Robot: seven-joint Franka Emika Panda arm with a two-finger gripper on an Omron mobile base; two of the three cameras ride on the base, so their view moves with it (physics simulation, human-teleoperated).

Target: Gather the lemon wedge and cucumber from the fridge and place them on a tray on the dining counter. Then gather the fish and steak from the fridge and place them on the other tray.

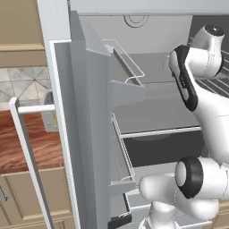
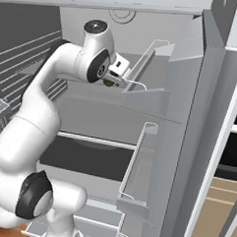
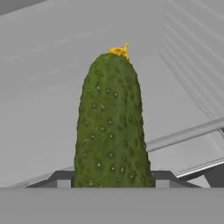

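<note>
Fridge [image 1: 147,103] open, both doors swung out; door shelves [image 2: 137,166] look bare; cucumber [image 3: 111,127] inside, above grey shelf [image 1: 161,132], between the two fingertips [image 3: 61,178]; gripper [image 2: 114,80] closed on it; wire racks line side wall; wood counter [image 1: 27,143] left of fridge.

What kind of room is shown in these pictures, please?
Most likely a home kitchen. The fridge stands open with door shelves and pale inner walls, a cucumber sits between the fingers of the gripper, and wooden cabinets with a tiled wall show beside it.
</note>
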